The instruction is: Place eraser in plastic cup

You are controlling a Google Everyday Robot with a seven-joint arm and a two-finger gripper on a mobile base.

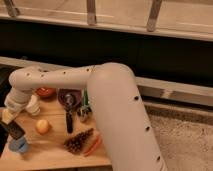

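My gripper (9, 119) is at the far left of the wooden table, at the end of the white arm. It is shut on the eraser (14, 130), a black block that hangs tilted below the fingers. The eraser's lower end is just above the plastic cup (18, 145), a short light-blue cup near the table's front left corner. I cannot tell whether the eraser touches the cup's rim.
On the wooden table (50, 152) stand a taller white cup (33, 105), a red bowl (45, 92) and a purple bowl (70, 95). Also there are a black-handled utensil (69, 121), an orange fruit (42, 126), a pine cone (78, 140) and a carrot (93, 145).
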